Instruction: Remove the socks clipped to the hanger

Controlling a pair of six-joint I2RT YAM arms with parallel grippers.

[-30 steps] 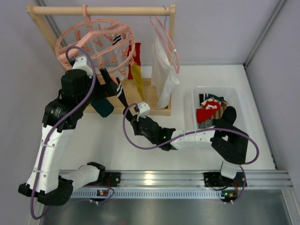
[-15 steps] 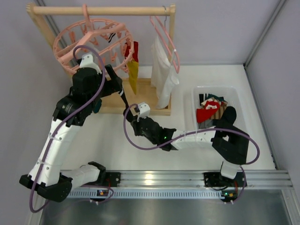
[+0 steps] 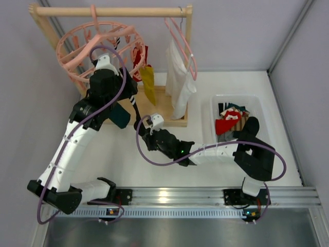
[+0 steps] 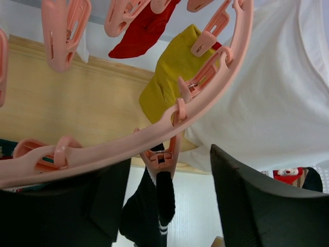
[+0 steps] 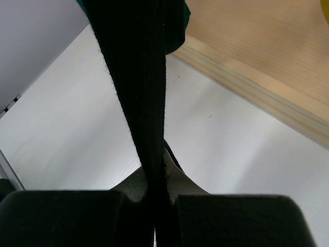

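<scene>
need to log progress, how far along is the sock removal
Done: several socks lie in the bin. In hand: the right fingers pinch the black striped sock, hanging from a peg that the open left fingers straddle. Left: that sock, plus the red sock and yellow sock on the hanger and a teal sock hanging below it.

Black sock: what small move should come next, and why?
Probably close the left gripper on the peg pinching the black sock. Its open fingers appear to flank that peg, and the right gripper is shut on the sock lower down, pulling it taut. Squeezing the peg should free it.
</scene>
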